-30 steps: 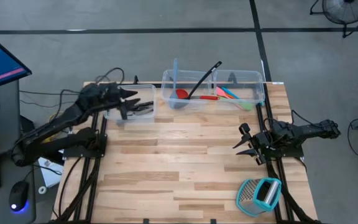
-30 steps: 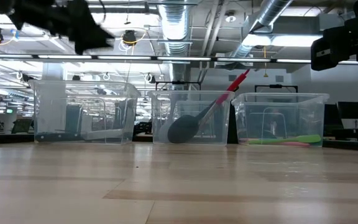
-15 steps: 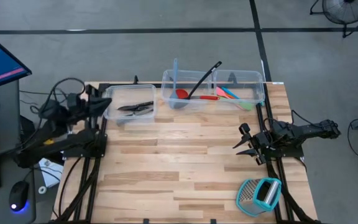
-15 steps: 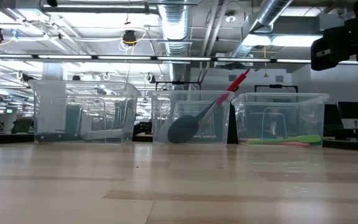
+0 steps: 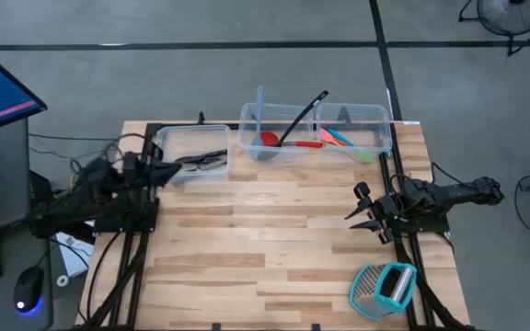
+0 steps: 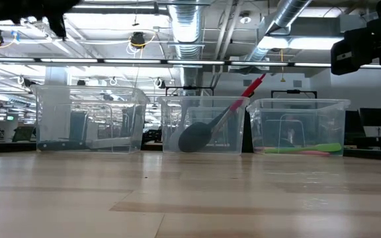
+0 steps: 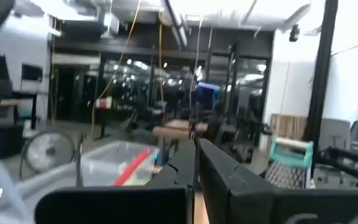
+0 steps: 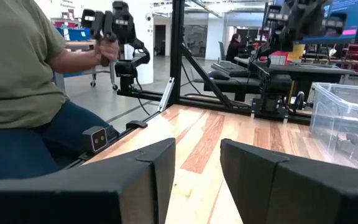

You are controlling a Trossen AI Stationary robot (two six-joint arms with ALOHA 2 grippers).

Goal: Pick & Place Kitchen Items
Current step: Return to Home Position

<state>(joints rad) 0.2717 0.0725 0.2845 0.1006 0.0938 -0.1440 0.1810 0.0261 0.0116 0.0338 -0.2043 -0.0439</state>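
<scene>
At bin of knives, left tool pressed together; over worktop's right edge, right tool spread.

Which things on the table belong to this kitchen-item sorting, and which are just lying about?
Job items: black knives in the left bin; black spoon, red spoon and blue utensil in the middle bin; coloured spatulas in the right bin.
Lying about: teal-framed grater, apart from the bins.

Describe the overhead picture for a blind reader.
Three clear bins along a wooden table's far edge hold knives, spoons and spatulas. The left gripper, shut, is moving at the left side, and right gripper, open, waits at the right; a grater lies front right.
</scene>
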